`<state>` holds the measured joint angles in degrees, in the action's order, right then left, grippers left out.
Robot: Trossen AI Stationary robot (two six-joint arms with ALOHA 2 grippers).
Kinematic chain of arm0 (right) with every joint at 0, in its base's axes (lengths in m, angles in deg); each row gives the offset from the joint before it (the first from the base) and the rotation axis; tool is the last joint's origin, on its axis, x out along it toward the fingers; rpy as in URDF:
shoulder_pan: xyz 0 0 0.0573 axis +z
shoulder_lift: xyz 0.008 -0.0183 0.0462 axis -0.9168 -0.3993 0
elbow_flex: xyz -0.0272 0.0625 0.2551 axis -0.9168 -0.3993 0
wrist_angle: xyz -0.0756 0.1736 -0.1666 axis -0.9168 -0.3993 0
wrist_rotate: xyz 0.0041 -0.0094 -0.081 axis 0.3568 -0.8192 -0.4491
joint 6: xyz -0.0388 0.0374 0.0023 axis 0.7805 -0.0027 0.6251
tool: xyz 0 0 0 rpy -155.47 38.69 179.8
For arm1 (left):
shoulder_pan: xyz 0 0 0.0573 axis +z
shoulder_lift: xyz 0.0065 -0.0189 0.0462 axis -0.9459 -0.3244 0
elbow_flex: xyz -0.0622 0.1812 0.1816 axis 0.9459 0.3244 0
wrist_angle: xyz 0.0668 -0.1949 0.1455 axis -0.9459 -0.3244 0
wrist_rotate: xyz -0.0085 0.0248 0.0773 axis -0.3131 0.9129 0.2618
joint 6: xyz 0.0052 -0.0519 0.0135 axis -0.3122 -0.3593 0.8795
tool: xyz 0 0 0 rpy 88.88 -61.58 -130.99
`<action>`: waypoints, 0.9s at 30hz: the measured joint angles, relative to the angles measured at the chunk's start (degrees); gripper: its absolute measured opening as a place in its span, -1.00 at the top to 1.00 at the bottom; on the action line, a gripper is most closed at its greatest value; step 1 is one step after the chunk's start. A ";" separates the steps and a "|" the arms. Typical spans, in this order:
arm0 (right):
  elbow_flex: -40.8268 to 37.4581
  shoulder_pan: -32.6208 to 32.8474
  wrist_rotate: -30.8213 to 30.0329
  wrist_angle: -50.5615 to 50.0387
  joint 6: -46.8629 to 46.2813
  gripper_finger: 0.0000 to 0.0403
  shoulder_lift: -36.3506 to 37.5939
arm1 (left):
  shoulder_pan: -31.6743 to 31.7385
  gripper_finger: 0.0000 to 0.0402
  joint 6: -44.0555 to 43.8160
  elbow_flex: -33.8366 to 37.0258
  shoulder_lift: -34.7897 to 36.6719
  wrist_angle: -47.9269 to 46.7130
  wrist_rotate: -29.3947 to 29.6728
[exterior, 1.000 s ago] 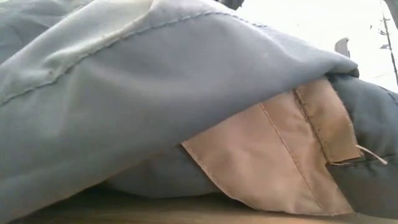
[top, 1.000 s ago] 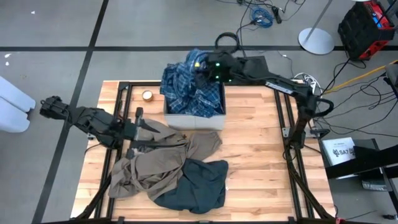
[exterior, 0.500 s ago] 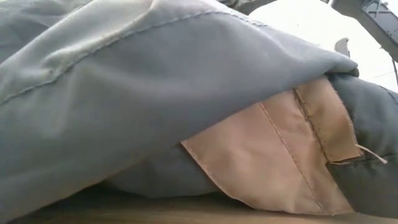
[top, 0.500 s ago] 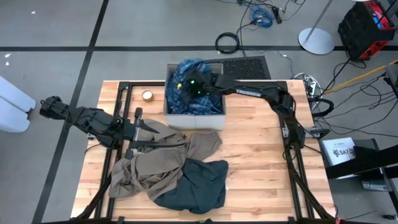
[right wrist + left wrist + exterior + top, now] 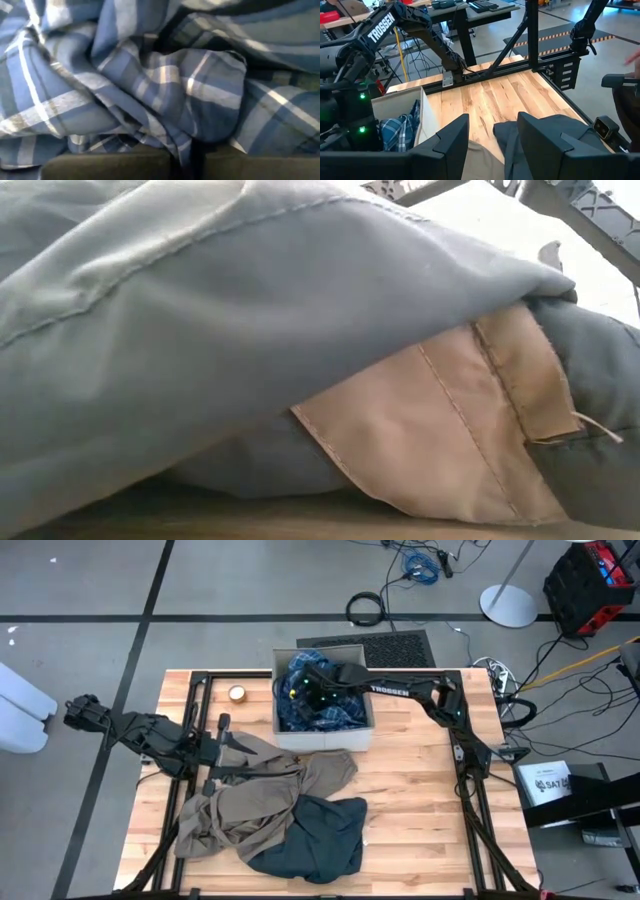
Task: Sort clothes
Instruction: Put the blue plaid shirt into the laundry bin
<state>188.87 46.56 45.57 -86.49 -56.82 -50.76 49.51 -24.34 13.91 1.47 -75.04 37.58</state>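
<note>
The blue plaid shirt [image 5: 322, 700] lies bunched inside the beige fabric box [image 5: 371, 718] at the table's far middle; it fills the right wrist view [image 5: 150, 75]. My right gripper [image 5: 306, 690] reaches down into the box, shut on the shirt. A tan-brown garment [image 5: 250, 802] and a dark slate one [image 5: 318, 838] lie spread on the table's near half, the slate one overlapping the tan one's near right part. My left gripper [image 5: 492, 145] hovers open at the tan garment's far left edge [image 5: 235, 745]. The low view shows mostly slate cloth [image 5: 250, 330] and a tan patch [image 5: 440, 430]. My right gripper pinches a fold of the plaid shirt [image 5: 187, 145] between its two shut fingers [image 5: 110, 167]. It comes slanting down from the table's right side into the box. The shirt lies bunched under and around the fingers, resting in the box; how many layers are caught I cannot tell.
A small roll of tape [image 5: 237, 693] lies left of the box. Black frame rails [image 5: 205, 705] run along the table's left and right sides. Bare wood [image 5: 420, 800] shows on the right half of the table.
My right gripper has gone down into the box, tipping to point more steeply down, still shut on the plaid shirt. The shirt, which hung over the box's far left rim, is now gathered inside. The box has shifted slightly toward the table's right edge.
</note>
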 joint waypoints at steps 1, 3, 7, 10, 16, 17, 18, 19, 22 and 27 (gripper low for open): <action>-0.04 -0.10 0.46 0.20 -0.53 0.96 0.19 | 0.00 0.11 0.00 0.00 -0.01 0.10 0.00; -0.21 -0.14 0.49 0.94 -1.43 0.92 0.87 | 0.00 0.11 0.00 0.00 -0.02 0.16 0.00; -0.40 -0.65 0.63 4.41 -5.52 0.80 2.49 | 0.00 0.11 -0.04 0.00 -0.02 0.25 0.00; -0.40 -1.66 1.07 5.92 -7.69 0.65 3.75 | 0.00 0.11 -0.07 0.00 -0.02 0.19 0.00; -0.40 -2.69 6.79 6.05 -7.31 0.23 4.88 | 0.00 0.11 -0.07 0.00 -0.02 0.09 0.00; -0.40 -2.75 7.65 6.21 -7.35 0.16 5.34 | -0.02 0.11 -0.07 0.00 -0.02 0.15 0.00; -0.40 -2.86 8.09 6.41 -7.40 0.10 5.79 | 0.00 0.11 -0.07 0.00 -0.02 0.16 -0.01; -0.40 -2.91 8.16 6.56 -7.39 0.04 6.34 | 0.00 0.11 -0.07 0.00 -0.02 0.15 -0.01; -0.40 -2.92 7.94 7.05 -7.14 -0.10 8.22 | 0.00 0.11 -0.09 0.00 -0.02 0.16 -0.02; -0.40 -3.14 7.51 8.02 -7.38 -0.16 11.81 | -0.01 0.11 -0.09 0.00 -0.02 0.18 -0.02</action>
<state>188.47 43.41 53.08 -78.47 -64.20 -38.95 49.49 -24.43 13.91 1.45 -74.86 37.56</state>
